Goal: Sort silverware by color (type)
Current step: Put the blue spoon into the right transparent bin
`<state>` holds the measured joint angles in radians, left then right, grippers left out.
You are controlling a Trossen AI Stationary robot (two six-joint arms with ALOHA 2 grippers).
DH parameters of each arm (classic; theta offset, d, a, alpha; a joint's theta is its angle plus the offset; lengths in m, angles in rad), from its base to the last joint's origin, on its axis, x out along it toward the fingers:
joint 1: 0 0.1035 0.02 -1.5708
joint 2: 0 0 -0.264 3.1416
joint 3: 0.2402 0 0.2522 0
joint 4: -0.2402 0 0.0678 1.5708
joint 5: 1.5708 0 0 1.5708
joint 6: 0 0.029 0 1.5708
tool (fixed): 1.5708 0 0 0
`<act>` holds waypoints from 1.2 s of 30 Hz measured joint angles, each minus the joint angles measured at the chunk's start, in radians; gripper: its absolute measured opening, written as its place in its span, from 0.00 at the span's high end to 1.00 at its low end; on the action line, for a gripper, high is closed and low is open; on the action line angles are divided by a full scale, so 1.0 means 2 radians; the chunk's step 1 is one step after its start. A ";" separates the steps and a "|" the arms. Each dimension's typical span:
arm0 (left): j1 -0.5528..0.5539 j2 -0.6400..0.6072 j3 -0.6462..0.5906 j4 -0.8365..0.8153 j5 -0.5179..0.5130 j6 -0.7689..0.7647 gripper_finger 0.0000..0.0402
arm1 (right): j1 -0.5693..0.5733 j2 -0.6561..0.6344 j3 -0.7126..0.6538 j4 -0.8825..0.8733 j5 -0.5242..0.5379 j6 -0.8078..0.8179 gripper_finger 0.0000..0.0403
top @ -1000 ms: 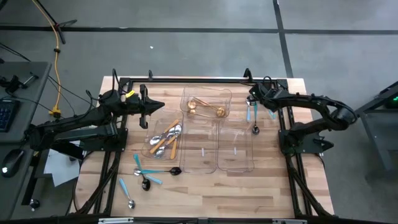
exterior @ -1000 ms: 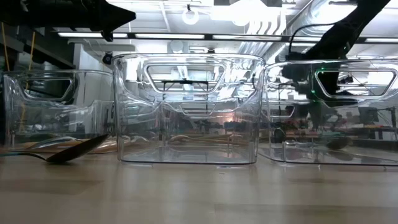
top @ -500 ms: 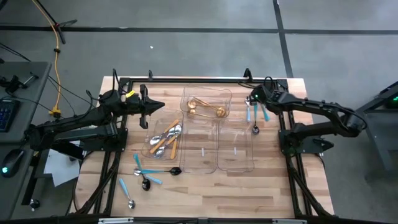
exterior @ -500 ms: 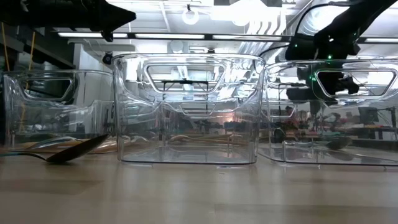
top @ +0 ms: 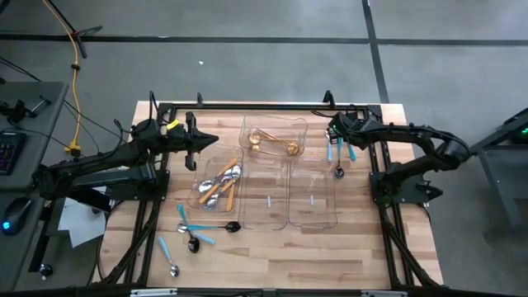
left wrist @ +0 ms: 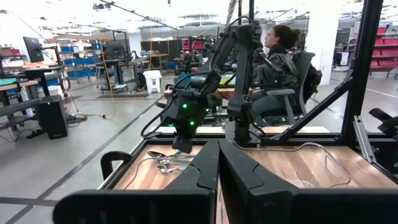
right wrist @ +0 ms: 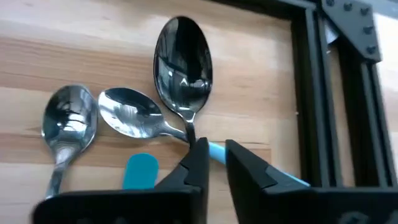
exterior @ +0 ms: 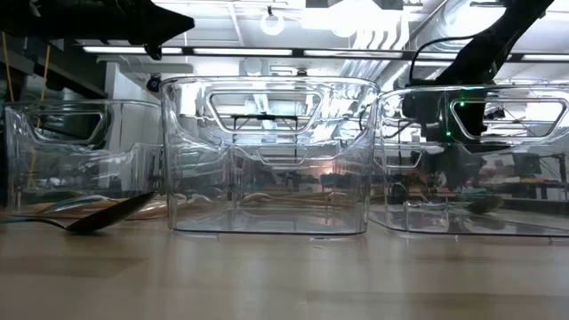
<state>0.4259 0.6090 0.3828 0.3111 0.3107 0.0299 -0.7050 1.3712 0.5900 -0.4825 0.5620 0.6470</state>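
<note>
Light-blue-handled spoons (top: pixel 339 155) lie on the table's far right; the right wrist view shows three bowls, the largest one dark (right wrist: pixel 183 62). My right gripper (right wrist: pixel 215 158) (top: pixel 334 136) hangs over them with its fingertips a narrow gap apart. A blue handle (right wrist: pixel 217 150) crosses under that gap. My left gripper (left wrist: pixel 217 152) (top: pixel 205 140) is shut and waits above the table's far left. Orange-handled spoons (top: pixel 219 186) lie in the left tray and gold ones (top: pixel 272 144) in the far tray. Teal-handled dark spoons (top: pixel 198 229) rest on the near-left tabletop. My right gripper points down at a smaller silver spoon where its neck (right wrist: pixel 189 132) joins the blue handle, one fingertip (right wrist: pixel 199 155) on each side of that spot. I cannot tell whether the fingers touch it. The spoon lies flat on the table.
Two clear trays (top: pixel 268 202) (top: pixel 313 202) stand mid-table with nothing seen in them. A black frame rail (right wrist: pixel 311 93) runs close beside the blue spoons. A light-blue-handled spoon (top: pixel 169 260) lies near the front left. A seated person (left wrist: pixel 280 56) is beyond the table.
My right gripper rose a little above the blue-handled spoons, then came back down to about where it was. The rightmost blue-handled spoon has shifted left; the other spoons and the left arm have stayed put.
</note>
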 joint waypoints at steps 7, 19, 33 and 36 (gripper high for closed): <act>0.000 0.000 0.000 0.000 0.000 0.000 1.00 | -0.010 0.036 0.000 0.027 -0.012 -0.013 0.71; 0.000 0.000 0.000 0.000 0.000 0.000 1.00 | -0.027 0.038 -0.010 0.032 -0.064 -0.010 0.74; 0.000 0.000 0.000 0.000 -0.003 0.000 1.00 | -0.031 0.037 -0.017 0.040 -0.074 -0.012 0.79; 0.000 0.000 0.000 0.000 -0.003 0.000 1.00 | -0.031 0.037 -0.017 0.040 -0.077 -0.014 0.86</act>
<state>0.4258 0.6090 0.3828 0.3111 0.3044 0.0292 -0.7670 1.4456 0.5552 -0.4026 0.4076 0.6198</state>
